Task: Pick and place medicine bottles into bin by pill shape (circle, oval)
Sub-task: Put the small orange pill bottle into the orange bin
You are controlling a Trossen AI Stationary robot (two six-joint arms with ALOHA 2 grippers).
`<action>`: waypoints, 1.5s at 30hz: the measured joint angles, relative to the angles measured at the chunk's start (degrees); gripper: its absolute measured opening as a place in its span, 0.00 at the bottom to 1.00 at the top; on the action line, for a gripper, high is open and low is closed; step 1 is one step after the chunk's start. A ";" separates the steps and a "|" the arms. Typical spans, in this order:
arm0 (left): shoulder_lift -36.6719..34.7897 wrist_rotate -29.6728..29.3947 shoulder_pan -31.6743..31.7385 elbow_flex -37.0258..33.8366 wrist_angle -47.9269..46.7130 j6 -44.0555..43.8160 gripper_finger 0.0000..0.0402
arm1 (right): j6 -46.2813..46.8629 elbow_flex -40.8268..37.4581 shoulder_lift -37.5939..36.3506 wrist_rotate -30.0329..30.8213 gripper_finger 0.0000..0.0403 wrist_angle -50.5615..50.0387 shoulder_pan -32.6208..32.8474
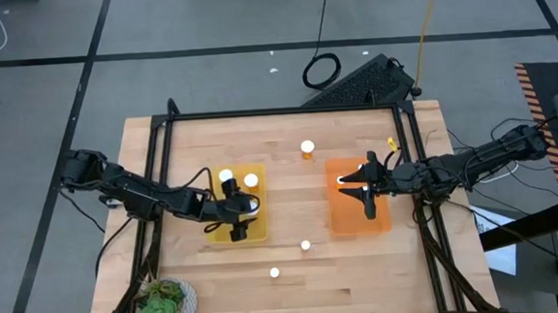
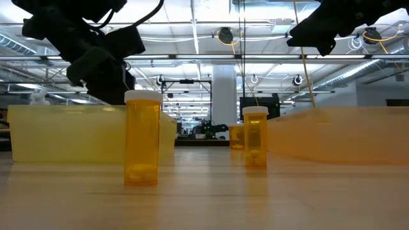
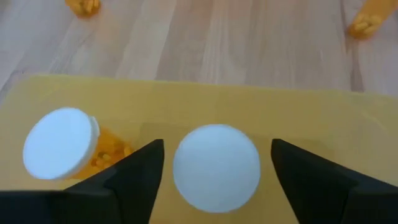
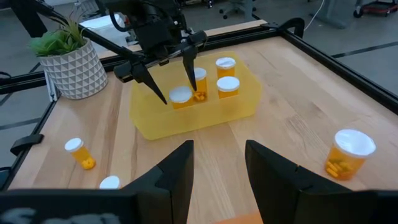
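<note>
Wooden planks make up the table [image 1: 296, 282], on grey flooring. Yellow tray [image 1: 227, 232] near its left edge holds 4 white-capped bottles [image 4: 227, 86]; the left gripper [image 3: 214, 171] straddles one bottle [image 3: 216, 167], fingers spread, not touching. Right gripper [image 1: 370, 194] hangs open and empty over the orange tray [image 1: 346, 220]. 3 more bottles [image 1: 307, 150] stand loose mid-table.

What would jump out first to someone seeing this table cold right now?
The left end effector, fingers spread open around a white-capped bottle standing in the yellow tray at table left, beside other bottles there. Opposite it, the right end effector hangs open over the orange tray. Three loose bottles stand on the bare wood between and in front of the trays.
</note>
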 joint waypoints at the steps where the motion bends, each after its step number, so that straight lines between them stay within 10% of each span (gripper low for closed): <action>1: 0.00 -0.04 0.00 0.02 0.29 0.11 0.77 | 0.00 0.00 0.00 0.00 0.35 0.02 0.00; 23: -7.34 0.36 0.00 21.11 -23.33 14.00 0.68 | -3.64 9.29 21.98 -6.13 0.43 11.45 3.82; 31: -7.32 0.44 0.00 21.66 -25.55 13.38 0.68 | -6.01 22.44 34.01 -7.69 0.49 0.47 7.88; 35: -7.32 0.44 0.00 21.66 -26.83 12.48 0.68 | -5.67 23.28 37.52 -15.30 0.48 -0.04 8.69; 45: -7.32 0.46 0.00 21.62 -26.78 13.81 0.68 | -4.28 23.28 44.19 -11.89 0.48 0.29 8.43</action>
